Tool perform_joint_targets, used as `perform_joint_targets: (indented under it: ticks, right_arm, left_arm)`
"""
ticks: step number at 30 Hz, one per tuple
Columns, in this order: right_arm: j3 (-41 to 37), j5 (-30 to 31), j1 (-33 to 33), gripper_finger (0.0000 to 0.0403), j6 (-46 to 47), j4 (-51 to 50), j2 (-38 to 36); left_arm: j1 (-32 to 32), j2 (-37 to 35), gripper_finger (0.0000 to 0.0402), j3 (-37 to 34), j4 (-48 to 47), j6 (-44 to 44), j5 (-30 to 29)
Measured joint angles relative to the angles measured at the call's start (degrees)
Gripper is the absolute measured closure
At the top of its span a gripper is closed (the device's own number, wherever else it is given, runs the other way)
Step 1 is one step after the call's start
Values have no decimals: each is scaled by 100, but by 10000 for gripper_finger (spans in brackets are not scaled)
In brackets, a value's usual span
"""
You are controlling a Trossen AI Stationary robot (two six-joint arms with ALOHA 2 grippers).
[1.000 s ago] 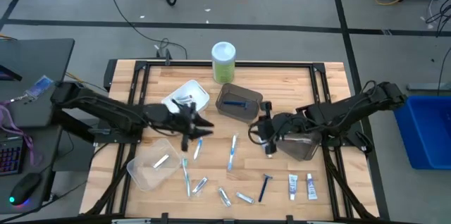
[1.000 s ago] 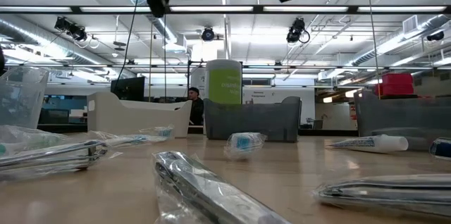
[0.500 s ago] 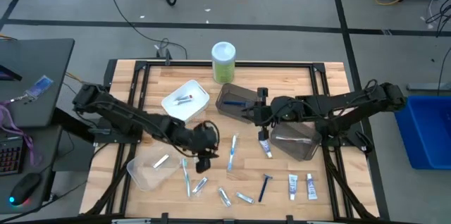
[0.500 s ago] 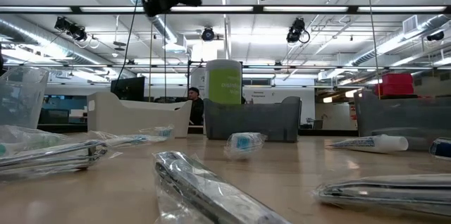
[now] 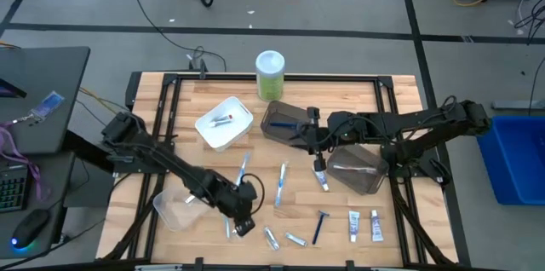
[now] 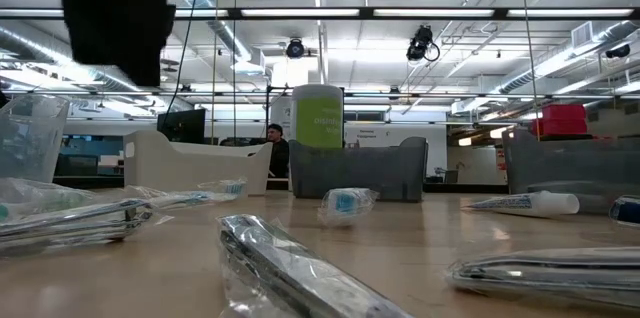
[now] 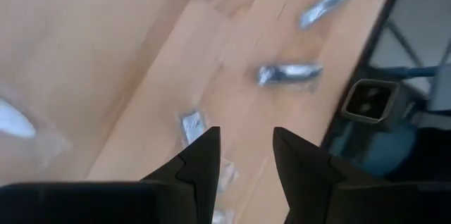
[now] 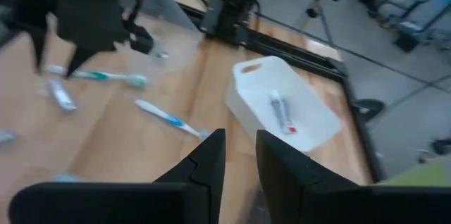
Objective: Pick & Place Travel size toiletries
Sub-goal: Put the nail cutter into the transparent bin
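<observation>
The toiletries lie scattered on the wooden table: toothbrushes (image 5: 281, 181), silver and white tubes (image 5: 295, 239) and a dark blue razor (image 5: 320, 224). My left gripper (image 5: 242, 218) hangs open and empty close above the silver tubes (image 7: 289, 74) near the table's near edge; one small tube (image 7: 190, 125) lies just ahead of its fingertips. My right gripper (image 5: 300, 132) is open and empty, held over the dark bin (image 5: 288, 123), which has a razor inside. It points toward the white bin (image 8: 282, 108), where a tube (image 8: 280, 111) lies.
A tall green canister (image 5: 270, 75) stands at the far edge. A clear bin (image 5: 179, 203) with a white tube sits near left. A second dark bin (image 5: 358, 173) sits under the right arm, with a tube (image 5: 321, 177) beside it. Two more tubes (image 5: 364, 225) lie near right.
My left gripper has swung from beside the white bin toward the table's near edge and dropped low over the tubes there. My right gripper has barely moved. No toiletry has moved.
</observation>
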Motion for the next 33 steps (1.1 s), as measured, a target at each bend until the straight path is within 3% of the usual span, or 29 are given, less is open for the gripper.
perform_joint_targets:
  ticks: [7,20,33]
  right_arm:
    - [-78,-554,4,313,406,69,-2]
    - [-210,-608,4,312,695,276,-1]
    - [-212,-608,4,309,666,358,-2]
  left_arm:
    - [-247,556,263,-2,36,-578,-201]
    - [-352,993,263,-2,77,-965,-377]
    - [-141,993,265,-2,44,151,-586]
